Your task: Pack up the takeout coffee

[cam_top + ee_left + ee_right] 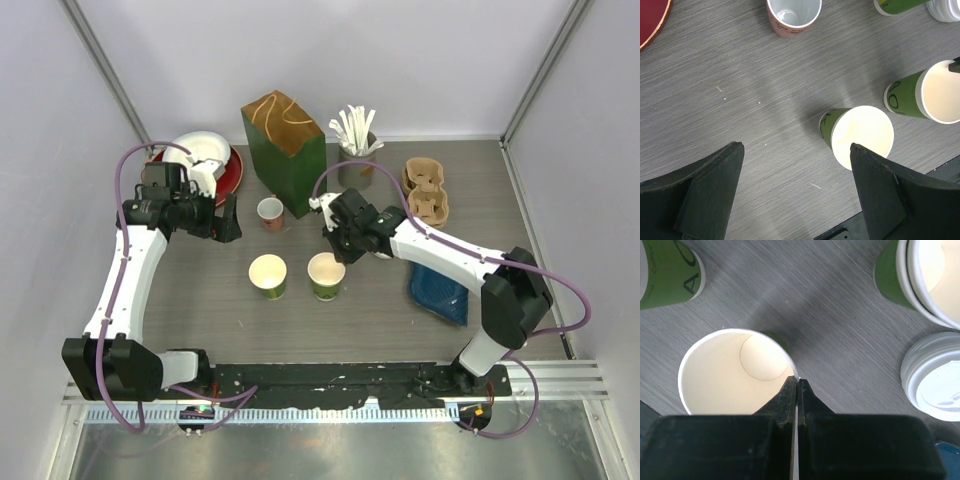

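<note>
Two open green paper cups with cream insides stand mid-table: a left cup (268, 276) (860, 135) and a right cup (326, 276) (930, 92) (735, 372). My right gripper (340, 252) (797, 382) is shut on the right cup's rim, one finger inside and one outside. My left gripper (226, 220) (796, 146) hangs open over bare table, the left cup just beside its right finger (885, 190). A stack of green cups (925, 275) and a white lid (935, 375) sit close by. The left cup's side (670, 272) also shows in the right wrist view.
A small red-and-white cup (270, 212) (792, 15) stands behind the green cups. At the back are a green paper bag (285, 140), a holder of stirrers (355, 140), cardboard carriers (427, 190) and a white bowl on a red plate (228, 172). A blue pouch (440, 290) lies right.
</note>
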